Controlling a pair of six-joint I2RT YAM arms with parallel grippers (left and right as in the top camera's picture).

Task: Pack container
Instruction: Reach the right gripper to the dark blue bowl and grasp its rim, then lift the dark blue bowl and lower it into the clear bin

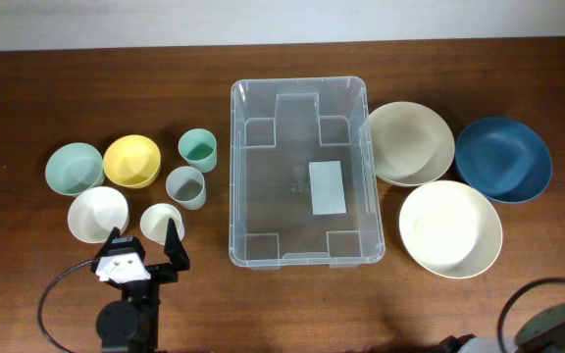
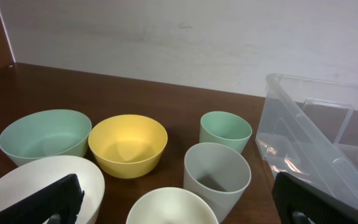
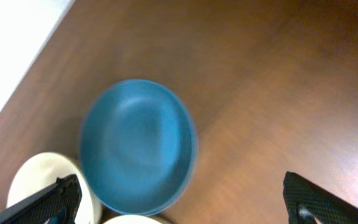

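**Hovering Beside the Container With Both Claws Released**

Hanging low at the near left of the table (image 1: 27,88) with the left claw (image 1: 145,245) released, fingers spread wide and gripping nothing. Facing a cluster of small dishes there: a pale green bowl (image 1: 75,167) and a yellow bowl (image 1: 131,160) side by side at the back, a white bowl (image 1: 98,213) and a cream cup (image 1: 162,223) nearest the claw, then a green cup (image 1: 197,149) and a grey cup (image 1: 185,186) just beside the clear wall further right.

Sitting upright in the middle of the table as the container (image 1: 307,172), open side up, showing a white label (image 1: 328,186) on its floor, between the small dishes and three large bowls.

Lying to its right: a beige bowl (image 1: 410,142) just beside the rim, a large cream bowl (image 1: 450,227) nearer, a blue bowl (image 1: 503,159) farthest right.

Hanging beside that blue bowl with the right claw (image 3: 182,202) released as well, fingers far apart, clasping nothing.
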